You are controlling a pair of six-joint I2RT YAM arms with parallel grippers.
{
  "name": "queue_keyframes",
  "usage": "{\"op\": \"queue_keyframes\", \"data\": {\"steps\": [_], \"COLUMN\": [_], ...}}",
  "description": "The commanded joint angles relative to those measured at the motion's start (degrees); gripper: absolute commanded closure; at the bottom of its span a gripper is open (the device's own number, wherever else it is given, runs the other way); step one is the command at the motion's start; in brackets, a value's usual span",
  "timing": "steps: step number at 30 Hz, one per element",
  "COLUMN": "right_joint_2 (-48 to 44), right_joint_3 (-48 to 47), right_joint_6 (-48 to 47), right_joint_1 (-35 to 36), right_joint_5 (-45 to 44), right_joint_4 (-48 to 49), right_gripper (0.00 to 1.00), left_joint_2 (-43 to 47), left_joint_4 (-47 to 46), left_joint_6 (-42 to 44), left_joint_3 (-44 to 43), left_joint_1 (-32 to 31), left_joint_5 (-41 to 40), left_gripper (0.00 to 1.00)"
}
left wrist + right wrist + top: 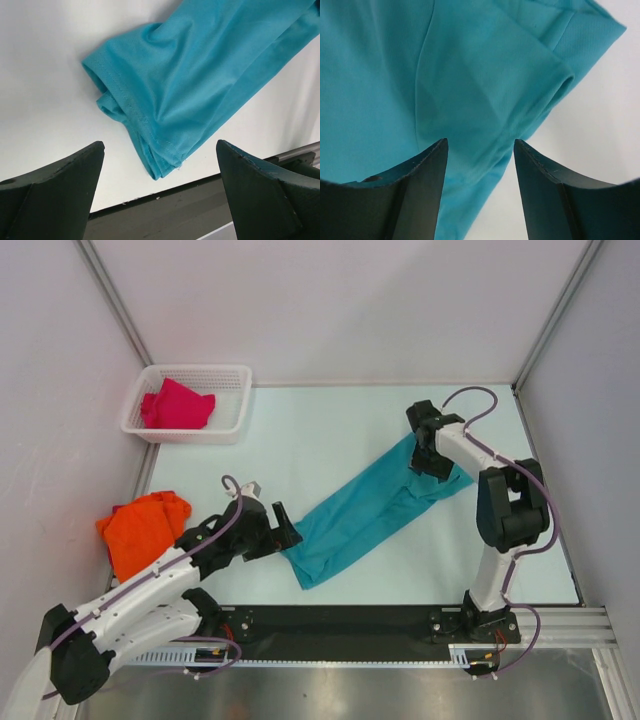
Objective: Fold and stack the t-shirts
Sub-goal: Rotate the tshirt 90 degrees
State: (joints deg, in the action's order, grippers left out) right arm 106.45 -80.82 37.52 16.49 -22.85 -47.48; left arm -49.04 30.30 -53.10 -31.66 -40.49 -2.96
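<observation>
- Teal-blue soft cloth t-shirt (pixel 370 512) (pixel 200 85) (pixel 395 75): folded into a long narrow band, lying diagonally across the middle of the worktop (pixel 330 430), from near-left to far-right.
- Left pincer (pixel 285 530) (pixel 160 144): jaws spread wide with nothing in them, just beside the band's near-left hemmed end.
- Right pincer (pixel 435 468) (pixel 480 141): jaws apart over the sleeve end at far right. No cloth is pinched; contact with the cloth cannot be told.
- Bright orange cloth t-shirt (pixel 143 528): crumpled heap at the worktop's left edge, close beside the left arm and well apart from the teal band.
- Magenta-red cloth t-shirt (pixel 177 405): bunched inside the white plastic lattice basket (pixel 236 400) at the far-left corner.
- Surface: pale, smooth and matt, with a black strip (pixel 340 620) along the near edge.
- Enclosure: plain white wall panels with metal corner posts.
</observation>
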Motion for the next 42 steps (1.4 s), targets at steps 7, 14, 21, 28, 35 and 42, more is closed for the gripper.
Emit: {"op": "queue_keyframes", "data": {"steps": [7, 14, 21, 28, 35, 42], "right_joint_2": [5.5, 6.7, 14.6, 22.9, 26.7, 34.1], "right_joint_3": [-3.4, -3.7, -12.5, -21.0, -22.6, -32.8], "right_joint_6": [1.0, 3.1, 3.4, 3.4, 3.4, 0.7], "right_joint_1": [-3.5, -5.9, -7.9, -8.7, -9.3, -10.1], "right_joint_5": [-8.9, -10.9, -10.6, -7.4, -4.5, -4.2], "right_joint_4": [0.7, 0.1, -3.1, -6.7, -7.0, -11.0], "right_gripper": [0.39, 0.39, 0.38, 0.38, 0.38, 0.38], "left_joint_2": [2.9, 4.3, 6.7, 9.9, 9.9, 9.1], "left_joint_4": [2.6, 2.9, 4.5, 6.8, 7.0, 6.0], "left_joint_6": [2.7, 2.8, 3.2, 3.7, 4.8, 5.1], "left_joint_3": [-0.7, -0.1, 0.0, -0.2, -0.2, 0.3], "left_joint_1": [1.5, 2.4, 3.2, 5.0, 6.3, 7.1], "left_joint_5": [-0.7, -0.1, 0.0, 0.0, 1.2, 2.4], "left_gripper": [0.0, 0.0, 0.0, 0.0, 0.0, 0.0]}}
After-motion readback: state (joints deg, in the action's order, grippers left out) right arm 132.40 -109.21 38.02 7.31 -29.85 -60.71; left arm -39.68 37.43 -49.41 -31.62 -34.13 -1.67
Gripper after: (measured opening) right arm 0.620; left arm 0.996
